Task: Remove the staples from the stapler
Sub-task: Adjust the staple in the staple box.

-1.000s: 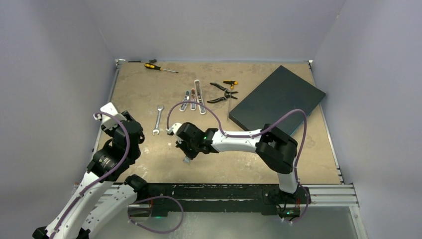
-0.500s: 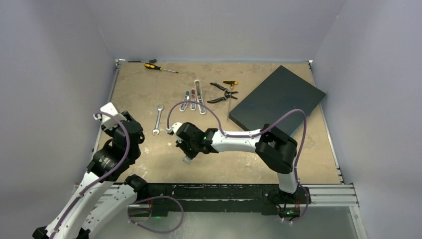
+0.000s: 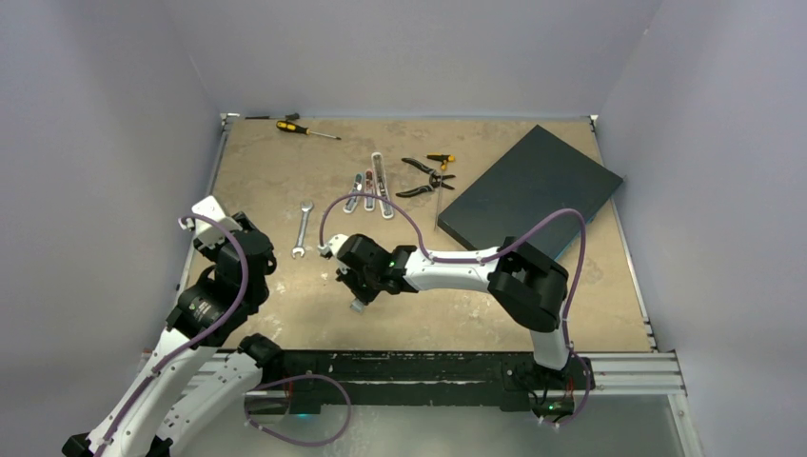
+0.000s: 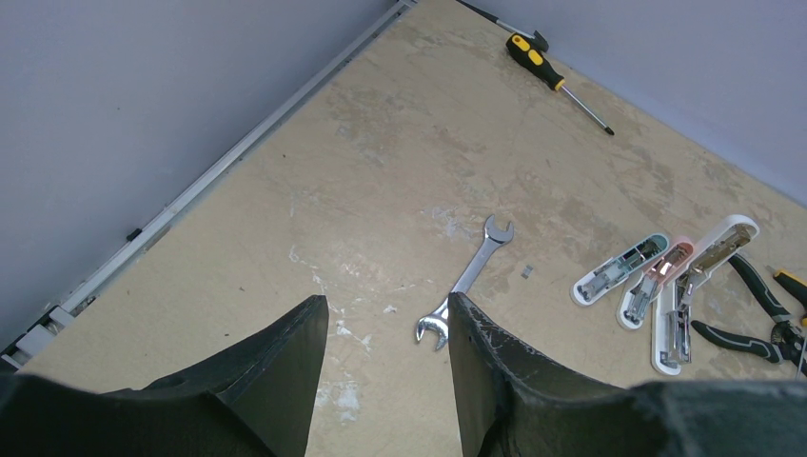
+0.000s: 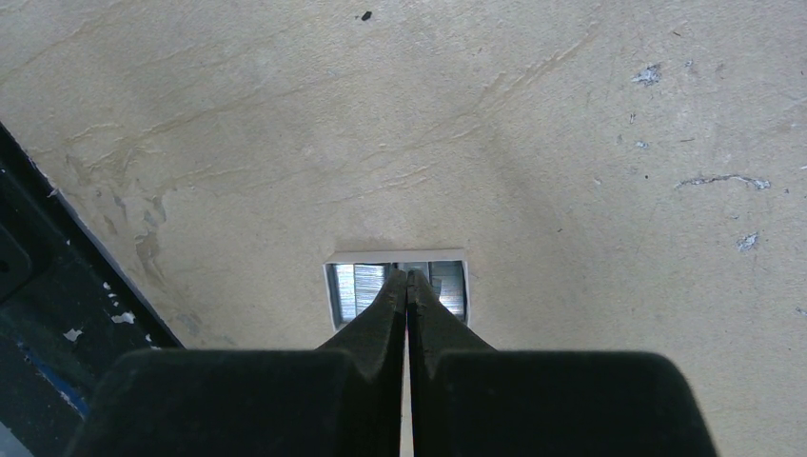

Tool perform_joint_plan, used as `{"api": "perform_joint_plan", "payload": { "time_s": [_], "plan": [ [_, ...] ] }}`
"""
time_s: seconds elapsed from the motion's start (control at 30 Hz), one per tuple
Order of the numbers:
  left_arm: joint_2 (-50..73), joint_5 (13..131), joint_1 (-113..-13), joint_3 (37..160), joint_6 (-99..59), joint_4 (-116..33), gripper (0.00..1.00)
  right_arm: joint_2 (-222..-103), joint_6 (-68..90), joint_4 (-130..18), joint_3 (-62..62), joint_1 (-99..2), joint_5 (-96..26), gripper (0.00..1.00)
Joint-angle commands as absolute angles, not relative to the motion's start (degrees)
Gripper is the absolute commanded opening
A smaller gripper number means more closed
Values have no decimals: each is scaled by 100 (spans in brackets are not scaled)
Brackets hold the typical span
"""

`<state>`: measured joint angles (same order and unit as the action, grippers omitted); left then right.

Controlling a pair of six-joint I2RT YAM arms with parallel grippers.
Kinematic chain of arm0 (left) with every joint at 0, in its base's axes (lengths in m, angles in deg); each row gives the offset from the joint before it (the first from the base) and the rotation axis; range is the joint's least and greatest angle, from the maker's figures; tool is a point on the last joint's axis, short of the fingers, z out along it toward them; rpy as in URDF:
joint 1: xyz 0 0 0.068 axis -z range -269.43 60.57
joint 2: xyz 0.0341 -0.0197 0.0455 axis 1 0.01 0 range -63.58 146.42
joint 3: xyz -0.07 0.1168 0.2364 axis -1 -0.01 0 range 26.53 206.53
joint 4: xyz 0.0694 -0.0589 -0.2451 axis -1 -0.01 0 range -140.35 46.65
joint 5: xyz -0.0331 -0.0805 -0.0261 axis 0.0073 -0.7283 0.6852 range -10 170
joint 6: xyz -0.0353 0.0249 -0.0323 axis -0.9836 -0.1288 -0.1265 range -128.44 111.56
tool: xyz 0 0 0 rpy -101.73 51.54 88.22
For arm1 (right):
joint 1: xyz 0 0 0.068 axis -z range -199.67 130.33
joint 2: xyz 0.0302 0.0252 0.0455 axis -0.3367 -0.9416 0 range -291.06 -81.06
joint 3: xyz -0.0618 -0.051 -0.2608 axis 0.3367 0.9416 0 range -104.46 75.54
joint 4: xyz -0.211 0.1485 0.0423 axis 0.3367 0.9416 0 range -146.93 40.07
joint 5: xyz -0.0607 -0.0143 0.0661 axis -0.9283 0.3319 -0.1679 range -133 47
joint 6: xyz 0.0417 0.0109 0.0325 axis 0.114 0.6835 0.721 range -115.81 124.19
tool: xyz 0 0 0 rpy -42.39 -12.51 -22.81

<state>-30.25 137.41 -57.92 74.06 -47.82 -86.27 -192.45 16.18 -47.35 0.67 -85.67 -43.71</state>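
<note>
Top external view: no shift anywhere over the past second, both arms static. Right gripper (image 5: 407,278) pressed fully together, gripping nothing visible, poised directly above the staples (image 5: 360,290) lying in a small white box (image 5: 395,255) toward 7 o'clock on the surface (image 3: 457,314). Left gripper (image 4: 385,307) parted, empty, at 9 o'clock. Stapler (image 3: 380,176) splayed open near 11 o'clock. Unloading apparently paused or nearly done; magazine contents too small to tell.

Scuffed matt table (image 5: 571,143); shiny ribbed metal staples (image 5: 364,288); bright polished metal wrench (image 4: 466,281).
</note>
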Motion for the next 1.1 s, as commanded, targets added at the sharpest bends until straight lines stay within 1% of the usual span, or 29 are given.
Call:
{"api": "perform_joint_plan", "payload": {
  "time_s": [0.0, 0.43, 1.07],
  "plan": [
    [-3008, 13739, -5803, 7457, -4683, -8493, 48, -19308, 1627, -4744, 127, -8593, -4397, 0],
    [-3002, 13730, -5801, 7460, -4672, -8484, 48, -19204, 1598, -4797, 296, -8586, -4527, 0],
    [-2999, 13730, -5799, 7452, -4663, -8476, 48, -18972, 1578, -4499, 302, -8585, -4611, 0]
  ]
}}
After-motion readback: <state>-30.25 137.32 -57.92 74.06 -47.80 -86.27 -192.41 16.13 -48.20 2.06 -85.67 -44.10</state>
